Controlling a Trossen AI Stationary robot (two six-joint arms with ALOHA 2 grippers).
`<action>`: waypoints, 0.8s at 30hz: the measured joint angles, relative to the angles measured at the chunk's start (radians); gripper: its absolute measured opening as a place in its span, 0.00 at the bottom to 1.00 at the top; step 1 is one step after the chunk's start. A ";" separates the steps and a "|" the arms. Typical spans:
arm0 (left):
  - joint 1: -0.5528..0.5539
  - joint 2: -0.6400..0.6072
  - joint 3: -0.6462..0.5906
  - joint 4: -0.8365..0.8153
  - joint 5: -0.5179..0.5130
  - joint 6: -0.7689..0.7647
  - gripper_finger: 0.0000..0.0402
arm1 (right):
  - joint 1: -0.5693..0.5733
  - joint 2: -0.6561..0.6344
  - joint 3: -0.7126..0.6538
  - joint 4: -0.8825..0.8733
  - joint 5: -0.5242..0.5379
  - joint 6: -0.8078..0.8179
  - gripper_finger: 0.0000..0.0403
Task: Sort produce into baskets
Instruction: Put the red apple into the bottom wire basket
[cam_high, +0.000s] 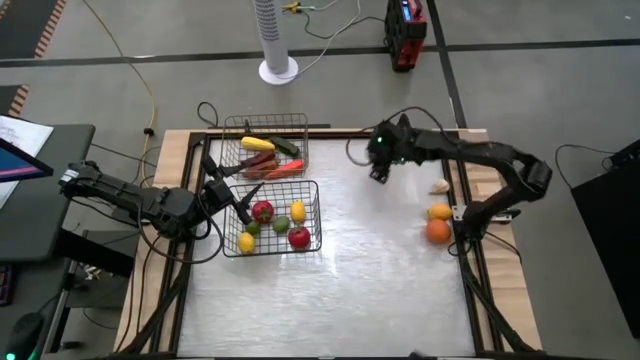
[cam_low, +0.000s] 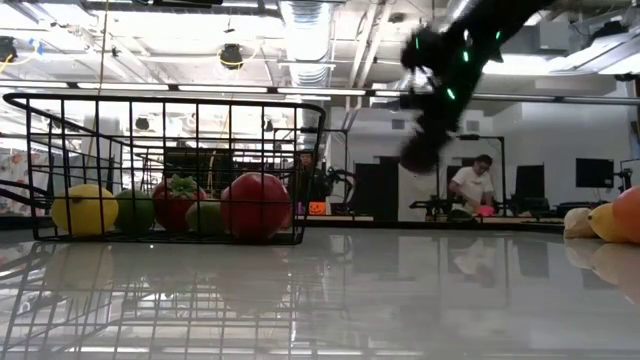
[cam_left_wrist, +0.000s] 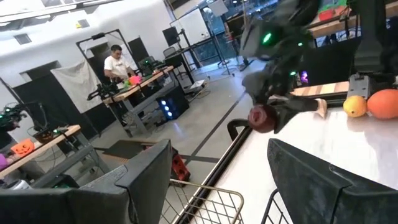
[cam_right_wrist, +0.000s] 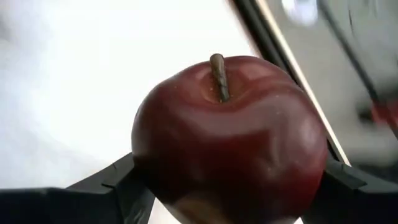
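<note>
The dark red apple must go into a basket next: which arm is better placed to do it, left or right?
Right. The right gripper is shut on the dark red apple, held above the table. The left gripper hangs open over the black basket, holding nothing, so it would need a handover.

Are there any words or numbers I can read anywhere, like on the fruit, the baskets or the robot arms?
None can be read.
Papers at the table's left edge in the high view: marks too small to read.
Red apple held in the right gripper: no label.
Baskets, the other produce, and the left gripper: no writing shows.
Room behind, in the low view and left wrist view: no readable sign.
</note>
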 joint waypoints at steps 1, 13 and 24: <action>0.000 0.000 0.000 0.001 0.000 -0.002 0.63 | 0.049 -0.010 0.000 0.062 -0.012 0.021 0.82; 0.000 0.000 0.000 0.001 0.004 -0.041 0.63 | 0.445 0.098 0.039 0.668 -0.116 0.127 0.82; -0.006 -0.003 0.000 -0.028 0.004 -0.049 0.63 | 0.448 0.337 0.348 0.420 -0.318 0.114 0.98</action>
